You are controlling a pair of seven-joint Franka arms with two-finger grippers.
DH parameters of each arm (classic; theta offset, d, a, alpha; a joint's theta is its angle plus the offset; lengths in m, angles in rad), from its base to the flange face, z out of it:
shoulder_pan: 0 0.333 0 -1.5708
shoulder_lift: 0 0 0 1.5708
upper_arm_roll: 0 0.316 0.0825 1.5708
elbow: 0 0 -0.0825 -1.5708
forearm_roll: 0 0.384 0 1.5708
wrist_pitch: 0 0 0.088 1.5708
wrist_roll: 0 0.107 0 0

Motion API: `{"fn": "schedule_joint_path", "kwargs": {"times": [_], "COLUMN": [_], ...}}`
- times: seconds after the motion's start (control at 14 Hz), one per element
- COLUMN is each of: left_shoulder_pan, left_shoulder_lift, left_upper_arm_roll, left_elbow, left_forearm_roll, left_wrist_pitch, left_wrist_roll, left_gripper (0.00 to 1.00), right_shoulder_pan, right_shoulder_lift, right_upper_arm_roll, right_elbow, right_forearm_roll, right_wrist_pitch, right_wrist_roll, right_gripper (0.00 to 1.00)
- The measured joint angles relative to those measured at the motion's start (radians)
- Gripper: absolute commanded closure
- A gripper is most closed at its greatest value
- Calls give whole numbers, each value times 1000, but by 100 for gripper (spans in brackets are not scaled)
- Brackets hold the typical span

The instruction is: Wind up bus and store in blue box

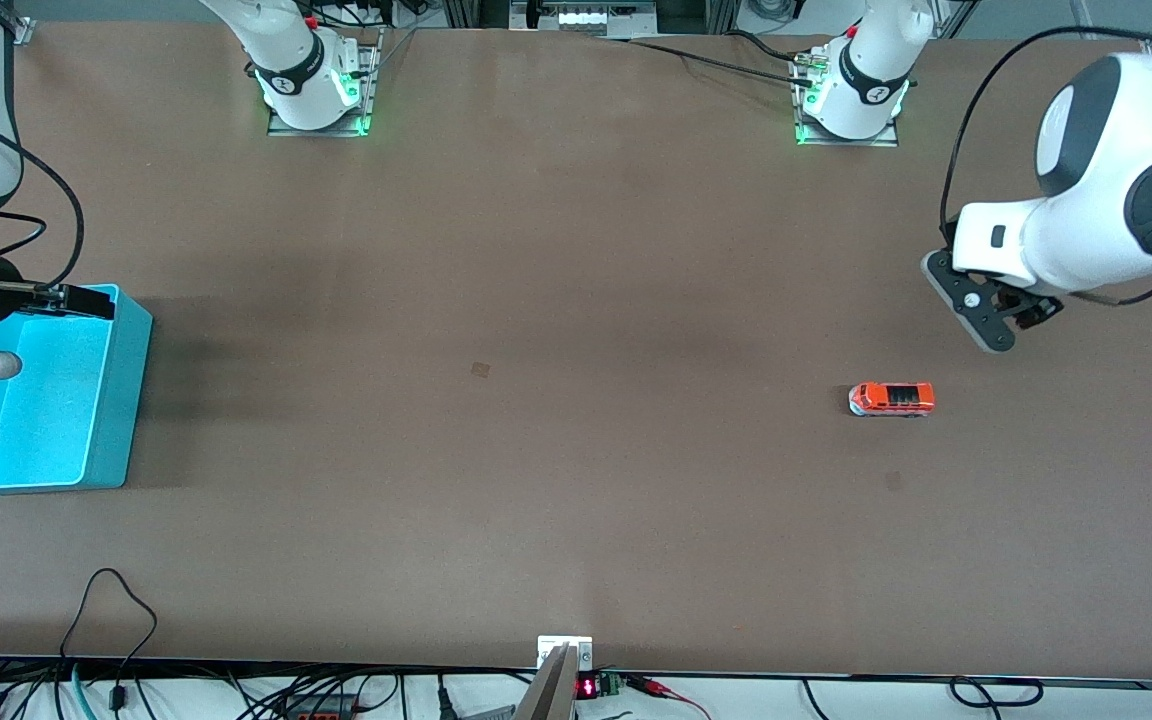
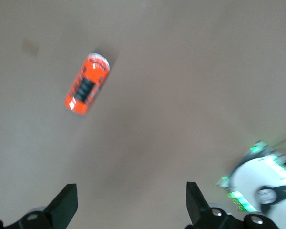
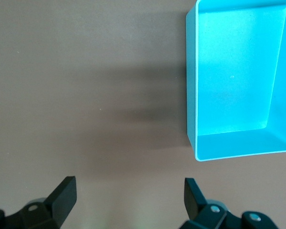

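The bus sat on its wheels on the bare table, toward the left arm's end – nothing touching it. The blue box was at the right arm's end, right by that table edge. Left gripper hovered over the table near the bus, fingers spread wide. Right gripper hung over the box's end of the table – also wide open, holding nothing.
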Motion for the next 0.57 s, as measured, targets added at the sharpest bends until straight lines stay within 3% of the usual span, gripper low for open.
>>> {"fn": "schedule_joint_path", "kwargs": {"times": [0.29,0.57], "left_shoulder_pan": [37,56], "left_shoulder_lift": [146,238], "left_upper_arm_roll": [5,5], "left_elbow": [-7,-78], "left_forearm_roll": [6,6], "left_wrist_pitch": [186,399], "left_wrist_roll": [296,408], "left_gripper": [0,0], "right_shoulder_pan": [0,0], "right_shoulder_lift": [0,0], "right_upper_arm_roll": [0,0], "right_elbow": [0,0], "right_forearm_roll": [0,0], "right_wrist_pitch": [0,0], "right_wrist_roll": [-1,-1], "right_gripper": [0,0]}}
